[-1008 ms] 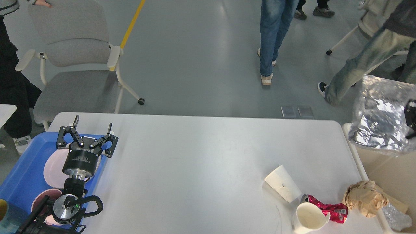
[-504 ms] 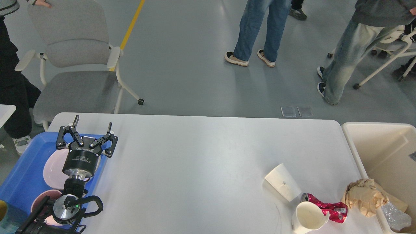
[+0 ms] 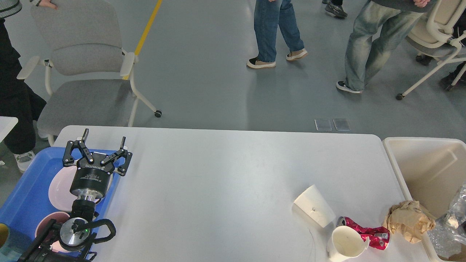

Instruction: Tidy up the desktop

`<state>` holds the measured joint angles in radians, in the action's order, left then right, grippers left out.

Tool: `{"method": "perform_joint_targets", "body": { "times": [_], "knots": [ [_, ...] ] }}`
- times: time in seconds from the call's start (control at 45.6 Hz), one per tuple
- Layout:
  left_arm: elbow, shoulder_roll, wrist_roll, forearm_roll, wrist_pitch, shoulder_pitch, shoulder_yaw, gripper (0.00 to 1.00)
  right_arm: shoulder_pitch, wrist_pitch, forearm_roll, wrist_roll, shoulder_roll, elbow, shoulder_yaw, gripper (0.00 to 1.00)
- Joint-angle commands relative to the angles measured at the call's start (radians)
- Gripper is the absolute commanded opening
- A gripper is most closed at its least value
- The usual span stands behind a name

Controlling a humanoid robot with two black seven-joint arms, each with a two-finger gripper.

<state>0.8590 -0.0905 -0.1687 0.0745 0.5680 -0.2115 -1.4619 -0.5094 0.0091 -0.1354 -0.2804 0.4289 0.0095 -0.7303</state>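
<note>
The white desktop (image 3: 225, 182) fills the middle of the head view. At its front right lie a tipped white paper cup (image 3: 315, 210), an upright white cup (image 3: 346, 243), a crushed red can (image 3: 368, 234) and a crumpled brown paper ball (image 3: 407, 217) at the desktop's right edge. My left gripper (image 3: 105, 136) is open and empty, held above the right rim of the blue tray (image 3: 22, 193) at the left end, far from the rubbish. My right gripper is out of view.
A cream bin (image 3: 422, 163) stands off the right end, with crinkled clear plastic (image 3: 449, 227) in its near corner. The tray holds two pink plates (image 3: 60, 185). A grey chair (image 3: 83, 72) stands behind the left end. People walk on the floor beyond.
The shiny plastic bag that hung over the bin a second ago is gone from there, and clear plastic now lies in the bin's near corner. The people have walked. My left arm is still.
</note>
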Motion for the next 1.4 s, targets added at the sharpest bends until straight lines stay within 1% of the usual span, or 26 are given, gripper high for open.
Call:
{"method": "perform_joint_targets", "body": {
  "times": [0.0,0.131,0.153,0.175,0.219,0.241,0.46,0.591,0.679,0.789,0.832,0.898,0.964,1.008,1.095,1.161,1.249,1.314,1.38],
  "knots": [
    [0.0,0.0,0.0,0.001,0.0,0.0,0.0,0.96,0.012,-0.006,-0.003,0.0,-0.01,0.001,0.005,0.0],
    [0.0,0.0,0.0,-0.001,0.0,0.0,0.0,0.96,0.011,-0.009,-0.003,-0.002,-0.015,0.001,0.003,0.0],
    [0.0,0.0,0.0,-0.001,0.0,0.0,0.0,0.96,0.009,-0.011,-0.003,-0.002,-0.016,0.001,0.002,0.14],
    [0.0,0.0,0.0,-0.001,0.0,0.0,0.0,0.96,0.006,-0.014,-0.003,-0.002,-0.016,0.001,0.002,0.35],
    [0.0,0.0,0.0,0.001,0.0,0.0,0.0,0.96,0.0,-0.029,-0.003,-0.002,-0.019,0.001,0.003,0.82],
    [0.0,0.0,0.0,0.001,0.0,0.0,0.0,0.96,0.0,-0.038,-0.003,0.0,-0.022,0.001,0.002,1.0],
    [0.0,0.0,0.0,-0.001,0.0,0.0,0.0,0.96,-0.009,-0.044,-0.004,-0.002,-0.05,0.012,0.003,1.0],
    [0.0,0.0,0.0,-0.001,0.0,0.0,0.0,0.96,-0.057,-0.046,-0.004,-0.006,-0.027,0.021,0.006,1.0],
    [0.0,0.0,0.0,0.001,0.0,0.0,0.0,0.96,-0.107,-0.037,0.002,-0.011,0.02,0.033,0.005,1.0],
    [0.0,0.0,0.0,-0.001,0.0,0.0,0.0,0.96,-0.234,-0.017,0.036,-0.014,0.1,0.153,-0.012,1.0],
    [0.0,0.0,0.0,-0.001,0.0,0.0,0.0,0.96,-0.308,0.009,0.081,-0.014,0.129,0.219,-0.027,1.0],
    [0.0,0.0,0.0,0.001,0.0,0.0,0.0,0.96,-0.444,0.084,0.181,-0.014,0.162,0.334,-0.07,1.0],
    [0.0,0.0,0.0,0.001,0.001,0.0,0.0,0.96,-0.582,0.184,0.27,-0.016,0.174,0.44,-0.121,1.0],
    [0.0,0.0,0.0,-0.001,0.0,0.0,0.0,0.96,-0.691,0.279,0.316,-0.016,0.174,0.516,-0.165,1.0],
    [0.0,0.0,0.0,0.001,0.001,0.0,0.0,0.96,-0.885,0.445,0.327,-0.016,0.163,0.628,-0.253,1.0],
    [0.0,0.0,0.0,0.001,0.0,0.0,0.0,0.96,-1.027,0.566,0.326,-0.016,0.139,0.716,-0.32,1.0],
    [0.0,0.0,0.0,0.001,0.001,0.0,0.0,0.96,-1.214,0.704,0.324,-0.016,0.073,0.863,-0.4,1.0],
    [0.0,0.0,0.0,-0.001,0.0,0.0,0.0,0.96,-1.36,0.781,0.321,-0.016,0.034,0.983,-0.452,1.0],
    [0.0,0.0,0.0,0.001,0.001,0.0,0.0,0.96,-1.51,0.827,0.315,-0.016,0.004,1.119,-0.481,1.0]
  ]
}}
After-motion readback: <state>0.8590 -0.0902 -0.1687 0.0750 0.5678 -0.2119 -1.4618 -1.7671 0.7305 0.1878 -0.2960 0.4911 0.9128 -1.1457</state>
